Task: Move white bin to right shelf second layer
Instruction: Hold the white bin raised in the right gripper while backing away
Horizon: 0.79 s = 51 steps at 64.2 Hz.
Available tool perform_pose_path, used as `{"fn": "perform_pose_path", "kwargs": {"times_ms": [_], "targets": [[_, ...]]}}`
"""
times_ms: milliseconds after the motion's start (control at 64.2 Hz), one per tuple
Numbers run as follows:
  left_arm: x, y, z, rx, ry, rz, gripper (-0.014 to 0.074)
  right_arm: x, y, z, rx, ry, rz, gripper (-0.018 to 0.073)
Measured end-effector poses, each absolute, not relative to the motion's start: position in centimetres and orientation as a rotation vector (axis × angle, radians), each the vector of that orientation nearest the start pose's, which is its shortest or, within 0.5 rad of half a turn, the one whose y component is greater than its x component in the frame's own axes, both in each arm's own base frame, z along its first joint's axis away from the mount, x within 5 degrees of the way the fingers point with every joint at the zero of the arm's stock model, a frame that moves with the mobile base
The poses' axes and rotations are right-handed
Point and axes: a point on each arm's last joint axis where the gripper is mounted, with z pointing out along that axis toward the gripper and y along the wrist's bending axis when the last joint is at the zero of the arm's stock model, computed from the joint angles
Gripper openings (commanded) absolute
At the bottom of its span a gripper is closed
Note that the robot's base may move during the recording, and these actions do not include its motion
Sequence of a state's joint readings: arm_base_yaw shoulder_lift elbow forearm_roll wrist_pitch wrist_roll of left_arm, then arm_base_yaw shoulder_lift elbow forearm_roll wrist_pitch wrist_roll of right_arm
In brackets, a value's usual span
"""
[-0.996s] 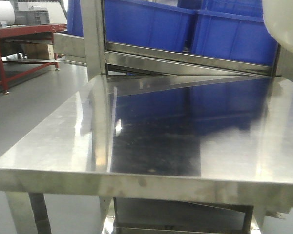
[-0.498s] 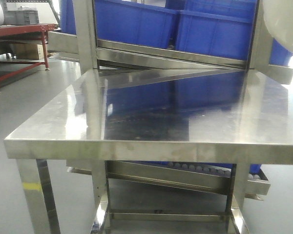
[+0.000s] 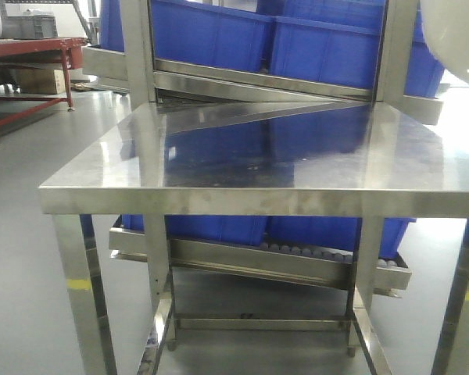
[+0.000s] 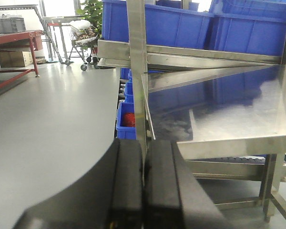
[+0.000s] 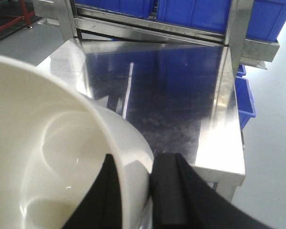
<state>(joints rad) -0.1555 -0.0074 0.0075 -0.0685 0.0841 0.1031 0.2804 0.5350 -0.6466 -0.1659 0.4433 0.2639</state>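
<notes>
I see open room above the table (image 3: 297, 156); behind it, blue crates (image 3: 211, 35) stand in the way, flanked by two steel uprights (image 3: 137, 51).

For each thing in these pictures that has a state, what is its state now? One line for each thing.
white bin: held up by its wall, no contents showing inside.
right gripper: shut on the white bin's wall, one finger inside, one outside.
left gripper: shut, holding nothing.
blue crates: resting on the rack levels, untouched.
</notes>
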Motion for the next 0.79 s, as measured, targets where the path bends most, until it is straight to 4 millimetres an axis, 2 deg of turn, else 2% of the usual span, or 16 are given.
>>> {"fn": "perform_pose_path", "kwargs": {"times_ms": [794], "targets": [[5.54,-0.92,20.34,0.154,1.561,-0.099,0.0085,10.40,2.32,34.97,-0.101,1.812,0.216,0.0057]]}}
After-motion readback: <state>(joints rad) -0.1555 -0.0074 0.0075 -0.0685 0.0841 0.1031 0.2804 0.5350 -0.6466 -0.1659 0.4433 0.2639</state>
